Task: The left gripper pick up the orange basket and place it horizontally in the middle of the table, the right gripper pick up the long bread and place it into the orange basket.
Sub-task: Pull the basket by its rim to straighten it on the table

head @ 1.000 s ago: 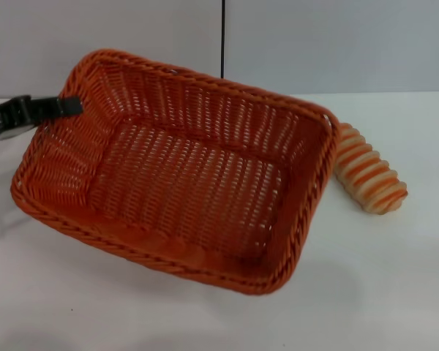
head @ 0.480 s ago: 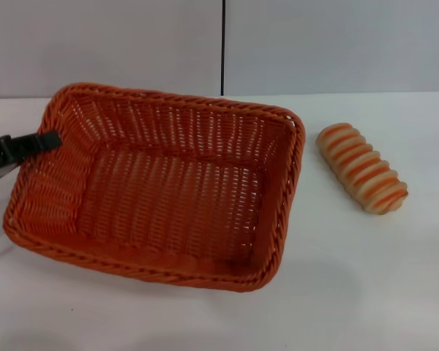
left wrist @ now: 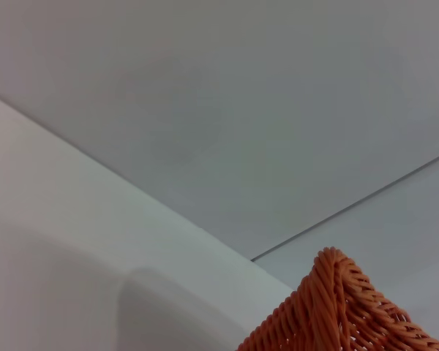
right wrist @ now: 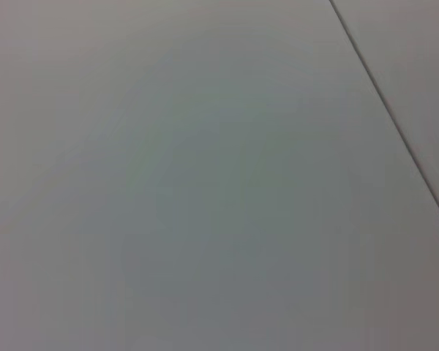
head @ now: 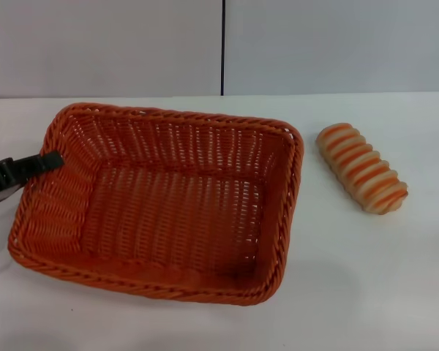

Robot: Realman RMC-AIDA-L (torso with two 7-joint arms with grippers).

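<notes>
Orange basket being lowered mid-table, bread waiting outside it

Table [head: 395,292]: white flat top, bearing the long bread. A grey wall stands behind its far edge.

Orange basket [head: 161,205]: large woven rectangle with braided rim and sloping sides, still being lowered with its long side running left to right, a little left of the table's middle. Nothing inside it. One corner also shows in the left wrist view [left wrist: 344,311].

Long bread [head: 362,168]: small cream loaf with orange-brown ridges, striped side up, lying on the table to the right of the basket, near it but apart, one end angled toward the near right.

Left gripper [head: 50,159]: slim black claw reaching in from the left edge, its tip at the basket's left rim and seemingly pinching the wicker. The placing step looks close to finished, with letting go still to come.

Right gripper: not in view; its wrist camera shows only grey wall, so whether its claw is spread or pressed together cannot be told.

Risks, as judged: if the left claw draws back before fully releasing, it could drag or tip the light basket out of line. The ridged, rounded bread could roll or slip under an off-centre pinch, or catch the basket's right rim on the way in.
</notes>
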